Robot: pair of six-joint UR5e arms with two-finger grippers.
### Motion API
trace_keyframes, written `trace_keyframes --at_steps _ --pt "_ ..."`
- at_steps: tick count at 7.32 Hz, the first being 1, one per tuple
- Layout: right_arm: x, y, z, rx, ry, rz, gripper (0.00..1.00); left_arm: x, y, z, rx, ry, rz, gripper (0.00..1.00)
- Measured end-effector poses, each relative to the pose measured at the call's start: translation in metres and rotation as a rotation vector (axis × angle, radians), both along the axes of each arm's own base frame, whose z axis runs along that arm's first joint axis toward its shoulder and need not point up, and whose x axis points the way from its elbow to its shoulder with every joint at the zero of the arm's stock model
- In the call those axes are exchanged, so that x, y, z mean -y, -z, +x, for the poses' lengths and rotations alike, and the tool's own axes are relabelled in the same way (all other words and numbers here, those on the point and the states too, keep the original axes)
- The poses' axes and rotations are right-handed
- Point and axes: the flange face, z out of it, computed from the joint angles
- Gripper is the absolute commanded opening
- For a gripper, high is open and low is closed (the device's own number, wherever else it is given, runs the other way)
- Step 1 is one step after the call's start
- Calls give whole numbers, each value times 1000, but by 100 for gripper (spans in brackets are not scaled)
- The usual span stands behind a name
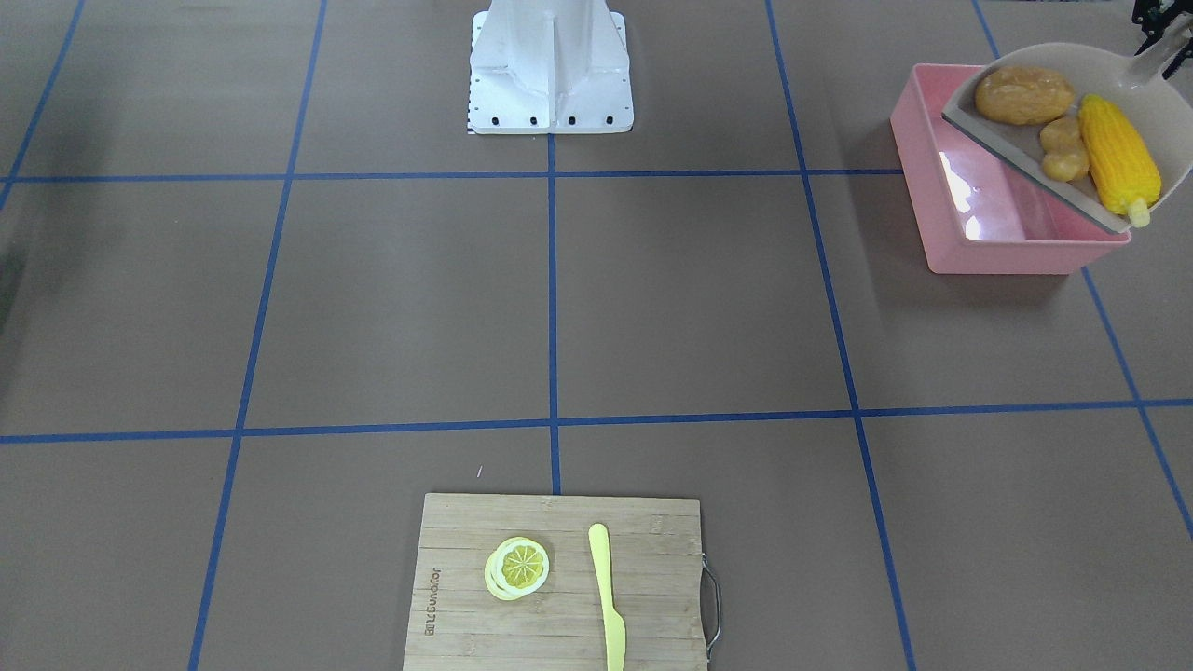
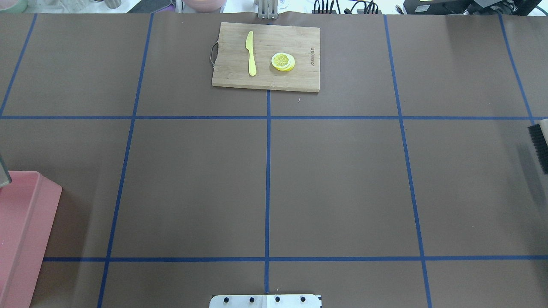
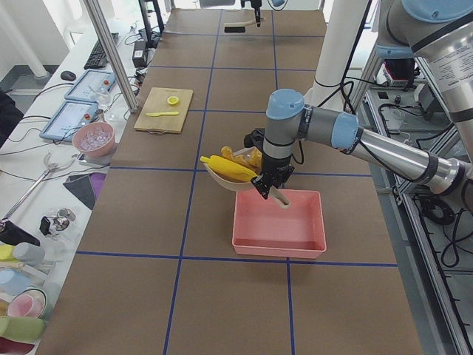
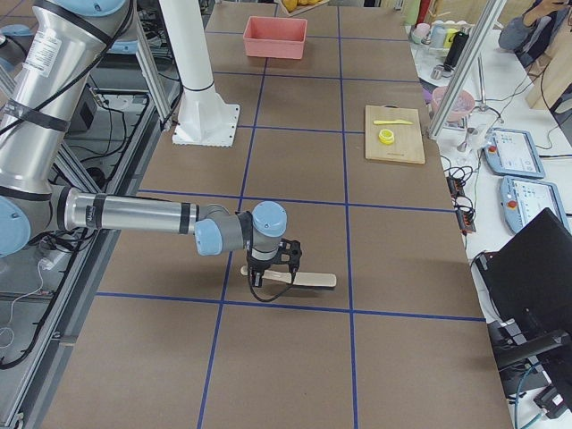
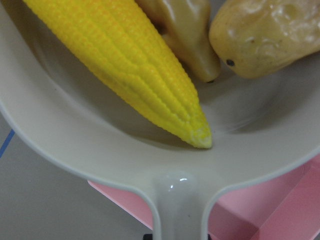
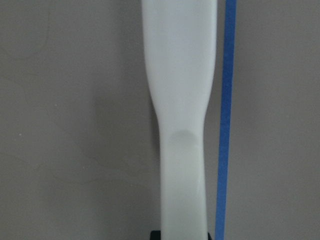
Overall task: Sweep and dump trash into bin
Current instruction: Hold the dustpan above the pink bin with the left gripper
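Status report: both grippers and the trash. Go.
Left gripper shut on dustpan handle, pan over pink bin. Corn cob, potato, ginger root in pan, not yet dumped. Right gripper shut on brush, far from bin.

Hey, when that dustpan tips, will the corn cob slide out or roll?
Probably slides: the corn cob lies along the smooth dustpan, stalk end at its lip. Its rounded, tapered body might roll sideways. Looks like rigid, moulded plastic.

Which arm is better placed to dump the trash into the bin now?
Left. The left tool holds the dustpan, loaded with corn, potato and ginger, over the pink bin; the right tool holds the brush far away.
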Motion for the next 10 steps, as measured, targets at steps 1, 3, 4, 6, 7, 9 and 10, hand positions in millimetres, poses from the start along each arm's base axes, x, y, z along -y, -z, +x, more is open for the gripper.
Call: trace_keyframes --at_steps 1,3,4,6,7,9,10 --pt "9 3 -6 5 -6 4 0 -7 -6 -8 6 -13 4 0" --pt "30 1 -23 10 -7 -6 0 -23 -19 -21 13 -48 14 0" --pt "39 -3 -31 8 0 -13 0 -32 -27 -26 14 -71 16 0" --pt "46 -8 -46 1 12 -27 0 -45 -37 -31 14 -111 25 0" --pt "50 -7 -53 0 16 -30 19 -47 -38 -32 15 -132 39 0" --pt "54 -5 -61 0 24 -31 100 -48 -43 -33 17 -176 66 0" --pt "56 -4 -64 1 28 -27 100 -49 -47 -35 18 -192 73 0"
